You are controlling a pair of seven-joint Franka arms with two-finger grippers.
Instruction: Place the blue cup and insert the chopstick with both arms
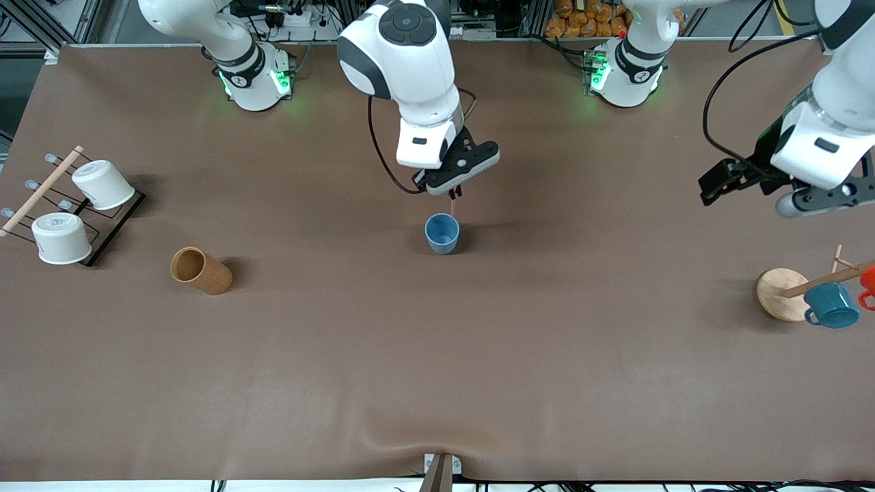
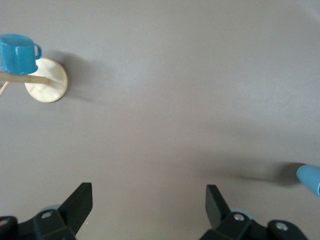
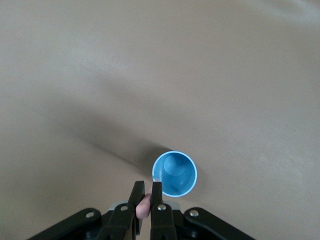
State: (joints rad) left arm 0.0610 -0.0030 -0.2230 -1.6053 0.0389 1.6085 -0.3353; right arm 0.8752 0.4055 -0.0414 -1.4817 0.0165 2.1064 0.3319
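Observation:
The blue cup point(image 1: 442, 233) stands upright and empty at the middle of the table; it also shows in the right wrist view point(image 3: 174, 173) and at the edge of the left wrist view point(image 2: 310, 178). My right gripper point(image 1: 454, 192) hangs just above the cup's rim, shut on the pale pink chopstick point(image 1: 452, 205), which points down with its tip at the rim. In the right wrist view the chopstick point(image 3: 144, 207) sits pinched between the fingers. My left gripper point(image 1: 745, 188) is open and empty, high over the table at the left arm's end.
A brown wooden cup point(image 1: 200, 270) stands upright toward the right arm's end. A black rack point(image 1: 113, 222) with two white cups stands beside it. A round wooden stand point(image 1: 781, 294) with a teal mug point(image 1: 831, 305) stands at the left arm's end.

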